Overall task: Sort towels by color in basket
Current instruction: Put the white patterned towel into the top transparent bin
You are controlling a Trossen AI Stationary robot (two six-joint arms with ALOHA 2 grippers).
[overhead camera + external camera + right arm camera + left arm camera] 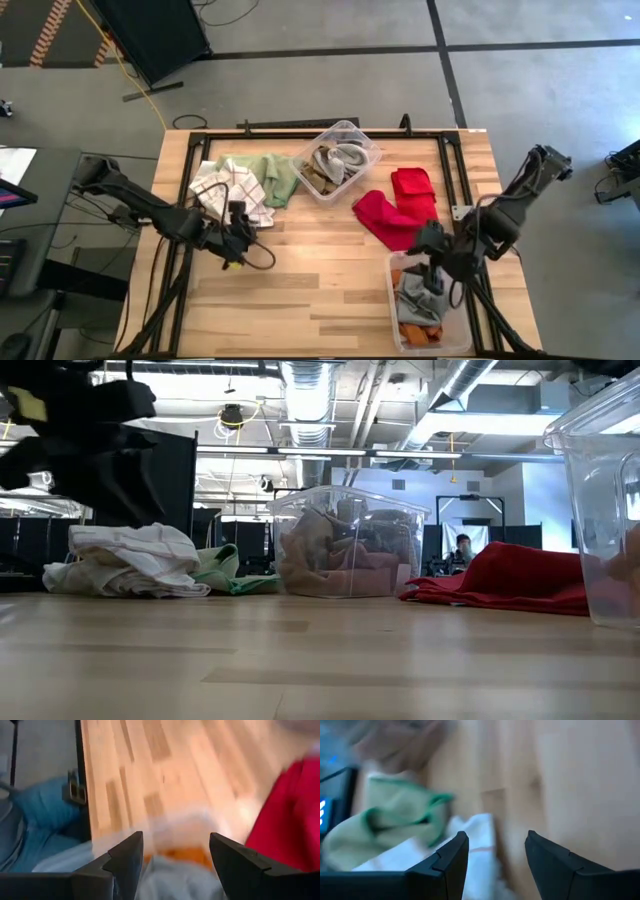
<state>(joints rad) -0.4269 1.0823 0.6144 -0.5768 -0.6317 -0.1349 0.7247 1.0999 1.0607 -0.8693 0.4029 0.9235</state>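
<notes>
towels: red pair right of centre, checked and green upper left, grey in lower-right bin | right gripper over that bin, jaws apart, empty | left gripper apart beside checked cloth | advice: lift clear of the rim, then pinch a red fold.

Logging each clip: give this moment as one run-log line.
left gripper: open, empty, beside white-checked towel | right gripper: open, empty, above clear plastic bin with grey towel | red towels: on table
</notes>
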